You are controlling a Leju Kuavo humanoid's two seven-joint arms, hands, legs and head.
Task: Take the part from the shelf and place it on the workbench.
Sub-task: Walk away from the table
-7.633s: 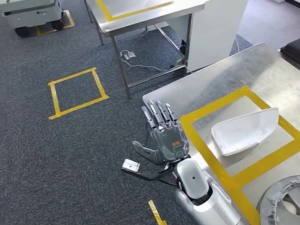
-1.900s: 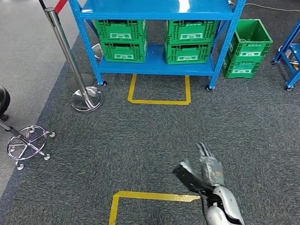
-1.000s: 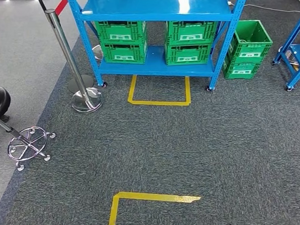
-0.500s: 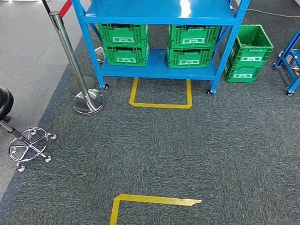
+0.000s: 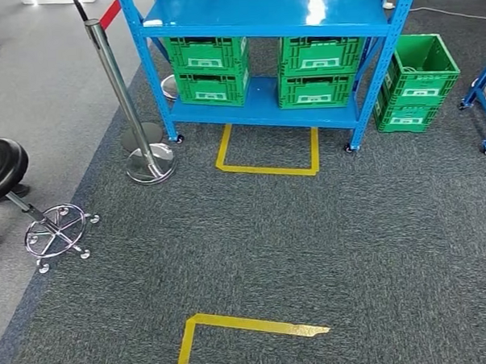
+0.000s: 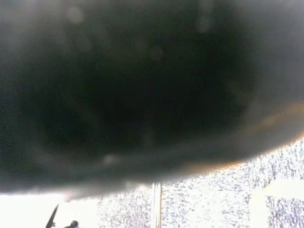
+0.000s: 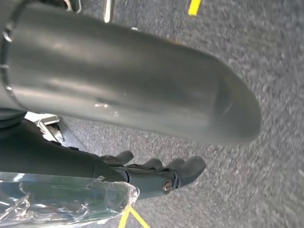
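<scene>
A blue metal shelf (image 5: 264, 8) stands ahead of me on grey carpet, its shiny middle deck bare where I see it. Four green crates (image 5: 211, 66) (image 5: 318, 66) sit on its lowest deck. In the right wrist view my right hand (image 7: 154, 173) hangs over the carpet, its dark fingers stretched out and its thick grey thumb (image 7: 125, 80) close to the lens, with nothing in it. My left hand (image 6: 143, 85) is a dark blur against the lens, and how its fingers lie cannot be made out.
Two more green crates stand stacked on the floor right of the shelf, beside another blue rack (image 5: 484, 99). A chrome stanchion (image 5: 124, 98) and a black stool (image 5: 3, 164) stand at the left. Yellow tape marks a square (image 5: 268, 153) before the shelf and a corner (image 5: 247, 327) near me.
I have turned from the workbench, where a white part lay, to face the shelf. My right hand has dropped out of the head view. The view keeps shifting slightly.
</scene>
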